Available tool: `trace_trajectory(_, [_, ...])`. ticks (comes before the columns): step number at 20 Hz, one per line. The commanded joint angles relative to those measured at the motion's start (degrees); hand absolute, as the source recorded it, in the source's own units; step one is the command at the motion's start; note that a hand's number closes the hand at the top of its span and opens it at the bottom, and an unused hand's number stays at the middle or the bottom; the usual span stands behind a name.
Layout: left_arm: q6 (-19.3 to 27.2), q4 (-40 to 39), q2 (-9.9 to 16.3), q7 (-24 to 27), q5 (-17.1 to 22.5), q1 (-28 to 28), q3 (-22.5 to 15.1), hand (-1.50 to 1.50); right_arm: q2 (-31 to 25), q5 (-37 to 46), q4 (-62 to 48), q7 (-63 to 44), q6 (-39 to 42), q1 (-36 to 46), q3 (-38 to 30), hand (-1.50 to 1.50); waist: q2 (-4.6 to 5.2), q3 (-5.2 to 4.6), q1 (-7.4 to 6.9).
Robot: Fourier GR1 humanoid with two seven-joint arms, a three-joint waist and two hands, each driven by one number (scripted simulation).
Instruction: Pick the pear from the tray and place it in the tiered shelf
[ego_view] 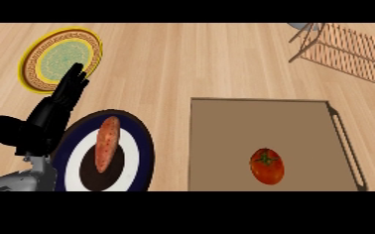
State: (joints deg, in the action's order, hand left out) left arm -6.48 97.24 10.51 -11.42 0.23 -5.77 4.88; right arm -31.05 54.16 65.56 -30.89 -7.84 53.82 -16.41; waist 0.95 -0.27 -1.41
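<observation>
Left robot hand (64,95) upright, fingers straight.

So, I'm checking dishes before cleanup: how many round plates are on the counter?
2: a yellow-rimmed green plate at far left, and a dark blue-rimmed white plate near left, holding a sausage-like food.

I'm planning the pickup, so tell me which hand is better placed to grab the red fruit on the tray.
Only the left hand shows, open by the plates, far from the fruit on the tray. The right side looks nearer, but the right hand is out of view.

tray (219,144): plain brown
fruit (267,166): red, green stalk
plate by hand (70,86): yellow rim, green centre
</observation>
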Motion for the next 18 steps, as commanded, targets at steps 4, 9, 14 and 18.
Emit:
trace_trajectory(4, [1.9, -2.4, -2.8, 2.4, -2.6, 0.1, -2.2, 0.0, -8.3, 6.9, -17.8, 9.9, -2.8, 6.8, 2.9, 1.5, -0.17, 0.26, -0.52])
trace_trajectory(9, [-1.7, 1.4, 0.6, 1.0, 1.1, 2.2, 0.8, 0.0, -9.7, 5.8, -25.5, 20.3, -9.3, 9.8, 1.6, 1.5, -0.41, 0.3, -0.66])
trace_trajectory(14, [-0.7, 2.2, 0.4, -1.4, 0.9, -0.3, 0.8, 0.0, -9.5, 0.4, -35.3, 27.5, -8.7, 15.2, -2.5, 1.5, -0.16, 0.34, -1.25])
trace_trajectory(18, [-0.2, -2.1, -1.3, 1.7, -1.2, 0.0, -1.0, 0.0, -10.8, 2.7, -40.0, 29.9, -1.4, 18.1, 0.6, 1.5, -0.06, 0.28, -1.07])
